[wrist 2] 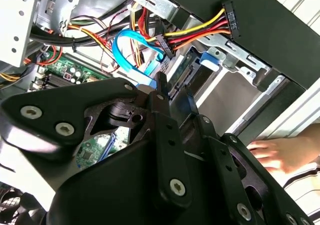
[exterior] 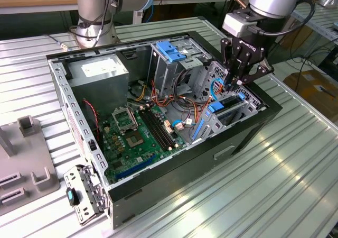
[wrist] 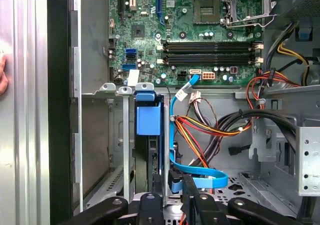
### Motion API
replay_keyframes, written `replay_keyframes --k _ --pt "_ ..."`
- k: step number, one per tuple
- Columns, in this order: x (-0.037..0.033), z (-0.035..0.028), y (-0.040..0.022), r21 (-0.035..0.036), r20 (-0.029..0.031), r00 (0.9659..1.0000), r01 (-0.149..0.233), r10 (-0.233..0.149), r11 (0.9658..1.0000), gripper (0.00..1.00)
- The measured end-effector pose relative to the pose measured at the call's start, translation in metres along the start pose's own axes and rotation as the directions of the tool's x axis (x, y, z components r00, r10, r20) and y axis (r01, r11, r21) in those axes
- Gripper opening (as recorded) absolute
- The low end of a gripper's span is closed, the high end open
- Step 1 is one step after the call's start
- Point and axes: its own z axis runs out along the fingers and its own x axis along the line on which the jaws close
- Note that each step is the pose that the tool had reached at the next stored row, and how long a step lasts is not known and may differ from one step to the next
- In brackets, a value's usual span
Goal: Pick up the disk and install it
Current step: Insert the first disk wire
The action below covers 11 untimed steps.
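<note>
One disk [exterior: 225,107] is all I am after, and I find it standing on edge in the narrow bay at the front corner of the open computer case [exterior: 158,181], on the exterior view's right. In the first wrist view its bright blue carrier tab [wrist: 149,117] sits between the bay's grey sheet-metal walls, with the dark edge of the drive behind it.

My gripper [exterior: 238,79] hangs directly over that bay, very close to the disk; I cannot make out whether it touches it. The pincer is partly open, but I cannot tell whether it is grasping the disk (its own black linkage covers the spot in both wrist views).

Just beside the bay a light blue data cable [wrist: 192,177] loops across the case floor. In the second wrist view a bundle of yellow, red and black power leads [wrist 2: 200,32] ends in a black connector near the gripper [wrist 2: 175,92].

The green motherboard [exterior: 134,137] lies flat in the case. The larger grey cage with the blue latch [exterior: 171,53] stands between it and the far wall.

A person's hand [wrist 2: 272,152] rests on the ribbed metal table [exterior: 274,195] just outside the case wall. On the exterior view's left, a grey fixture [exterior: 24,166] sits on the table, well apart from the bay.
</note>
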Motion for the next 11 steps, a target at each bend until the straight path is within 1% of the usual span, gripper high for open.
replay_keyframes --k 11 --pt "0.0 0.0002 0.0 0.0 0.0001 1.0 0.0 0.0 1.0 0.3"
